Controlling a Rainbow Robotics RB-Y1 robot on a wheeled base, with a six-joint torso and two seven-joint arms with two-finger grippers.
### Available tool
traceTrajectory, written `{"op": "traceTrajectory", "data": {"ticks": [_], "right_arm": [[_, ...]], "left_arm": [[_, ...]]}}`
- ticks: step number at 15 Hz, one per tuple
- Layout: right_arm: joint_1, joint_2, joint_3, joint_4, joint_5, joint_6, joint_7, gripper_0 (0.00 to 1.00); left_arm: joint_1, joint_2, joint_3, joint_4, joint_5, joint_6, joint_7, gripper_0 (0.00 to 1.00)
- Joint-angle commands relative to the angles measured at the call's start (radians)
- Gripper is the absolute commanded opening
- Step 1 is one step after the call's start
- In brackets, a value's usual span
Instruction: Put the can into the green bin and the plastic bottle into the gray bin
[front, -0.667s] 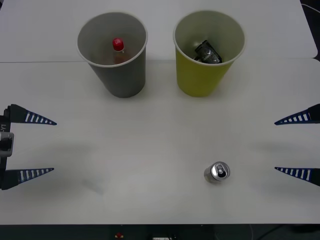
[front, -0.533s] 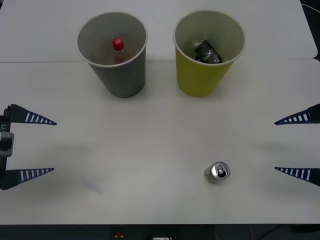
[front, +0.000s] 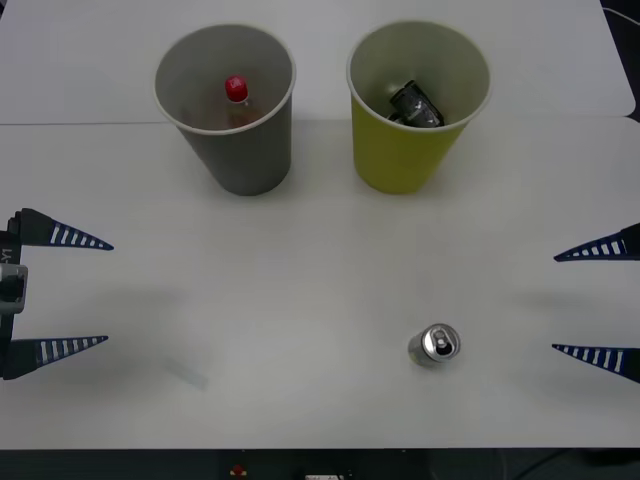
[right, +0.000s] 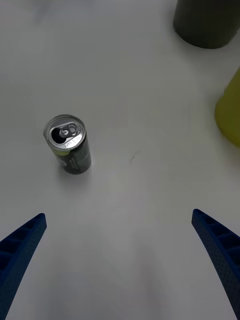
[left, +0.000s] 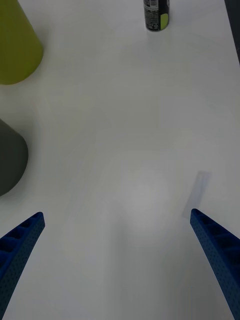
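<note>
The can (front: 434, 345) (right: 70, 145) (left: 156, 10), small and dark with a silver top, stands upright on the white table near the front right. The plastic bottle (front: 236, 92) shows its red cap inside the gray bin (front: 245, 155) (right: 207, 22) (left: 10, 160) at the back left. Beside it stands the green bin (front: 400, 155) (right: 231, 115) (left: 15, 45). My right gripper (front: 554, 302) (right: 118, 214) hangs open at the right edge, a short way from the can. At the left edge my left gripper (front: 110, 293) (left: 116, 213) is open and holds nothing.
A crumpled dark can (front: 415, 105) lies inside the green bin. The white table (front: 300, 280) runs to a front edge close below the can, and a seam crosses it behind the bins. Bare tabletop lies between the grippers and the bins.
My right gripper has drifted slightly toward the table's front edge and outward to the right. The can, the bins and the left gripper have not moved.
</note>
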Motion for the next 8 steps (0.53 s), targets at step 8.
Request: {"op": "traceTrajectory", "data": {"ticks": [8], "right_arm": [[0.180, -0.002, 0.045, -0.005, -0.190, 0.203, 0.220, 1.00]], "left_arm": [[0.000, 0.000, 0.000, 0.000, 0.000, 0.000, 0.000, 1.00]]}}
